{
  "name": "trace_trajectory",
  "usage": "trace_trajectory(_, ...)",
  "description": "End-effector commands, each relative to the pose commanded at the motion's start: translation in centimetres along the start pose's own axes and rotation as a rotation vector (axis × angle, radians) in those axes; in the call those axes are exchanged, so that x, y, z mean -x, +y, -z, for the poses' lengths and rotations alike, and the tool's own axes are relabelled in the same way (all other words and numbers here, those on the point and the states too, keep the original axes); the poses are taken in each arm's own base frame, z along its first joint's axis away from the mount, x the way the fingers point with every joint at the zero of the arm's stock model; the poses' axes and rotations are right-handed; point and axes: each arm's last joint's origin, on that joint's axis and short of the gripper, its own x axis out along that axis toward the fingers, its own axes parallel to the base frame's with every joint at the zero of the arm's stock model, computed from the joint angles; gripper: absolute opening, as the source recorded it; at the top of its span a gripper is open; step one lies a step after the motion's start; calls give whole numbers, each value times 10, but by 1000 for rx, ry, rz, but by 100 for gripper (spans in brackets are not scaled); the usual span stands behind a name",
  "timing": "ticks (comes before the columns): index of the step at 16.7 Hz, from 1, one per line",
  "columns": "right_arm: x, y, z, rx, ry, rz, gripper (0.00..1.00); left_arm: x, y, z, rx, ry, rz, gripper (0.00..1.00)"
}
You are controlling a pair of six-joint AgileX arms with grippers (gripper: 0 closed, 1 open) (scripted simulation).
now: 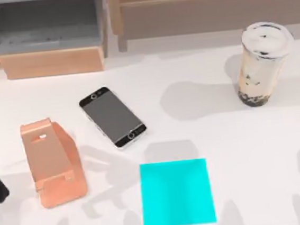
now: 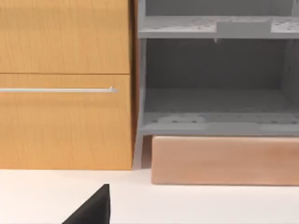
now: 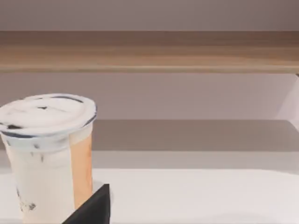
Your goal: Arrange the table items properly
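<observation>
left gripper sitting at surface left edge, grip state impossible to tell | smartphone lying flat just beyond phone stand | cup standing upright close ahead of right wrist camera

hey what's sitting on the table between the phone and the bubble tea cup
Nothing: in the top view, bare white table separates the smartphone from the cup, crossed by a grey shadow.

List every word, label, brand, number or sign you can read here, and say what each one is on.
None can be read.
Black silver-edged smartphone: dark blank screen, no text.
Clear plastic cup of milky tea with dark pearls: no label; lid marks are only dark smudges.
Rose-gold phone stand, flat cyan square mat: plain.
</observation>
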Motion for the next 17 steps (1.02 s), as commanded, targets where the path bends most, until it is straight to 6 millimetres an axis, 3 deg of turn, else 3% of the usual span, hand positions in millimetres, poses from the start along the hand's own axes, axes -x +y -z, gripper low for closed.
trace_trajectory(5, 0, 0, 0, 0, 0, 0, 100, 0, 1, -10, 24, 51, -7, 100)
trace_trajectory(9, 0, 0, 0, 0, 0, 0, 100, -9, 5, -46, 66, 217, -42, 100)
trace_trajectory(12, 0, 0, 0, 0, 0, 0, 100, -33, 11, -74, 101, 400, -83, 100)
trace_trajectory(17, 0, 0, 0, 0, 0, 0, 100, -73, 25, -100, 165, 636, -162, 100)
